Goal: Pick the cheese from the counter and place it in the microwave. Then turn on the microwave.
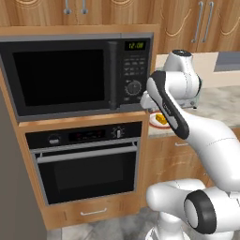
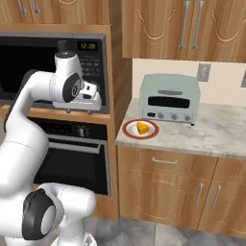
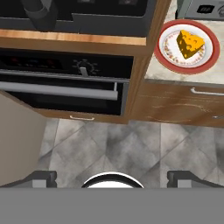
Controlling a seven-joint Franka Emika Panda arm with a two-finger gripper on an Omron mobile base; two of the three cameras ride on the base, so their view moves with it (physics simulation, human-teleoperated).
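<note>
The cheese (image 2: pixel 142 128) is a small yellow-orange wedge on a red-rimmed white plate (image 2: pixel 126 130) at the left end of the counter (image 2: pixel 211 137). In the hand view the cheese (image 3: pixel 189 43) lies at the upper right on the plate (image 3: pixel 164 56). The microwave (image 1: pixel 61 75) is built in above a black oven, and its dark glass door is closed. My gripper (image 2: pixel 79 109) hangs in front of the microwave's control panel, pointing down, left of the cheese and higher than it. Its fingertips (image 3: pixel 41 177) stand wide apart, open, with nothing between them (image 3: pixel 113 177).
A pale-green toaster oven (image 2: pixel 169 98) stands on the counter just behind the plate. The black oven (image 1: pixel 86 164) with a horizontal handle sits under the microwave. Wooden cabinets (image 2: pixel 182 29) hang above the counter, and drawers (image 2: pixel 166 161) run below it.
</note>
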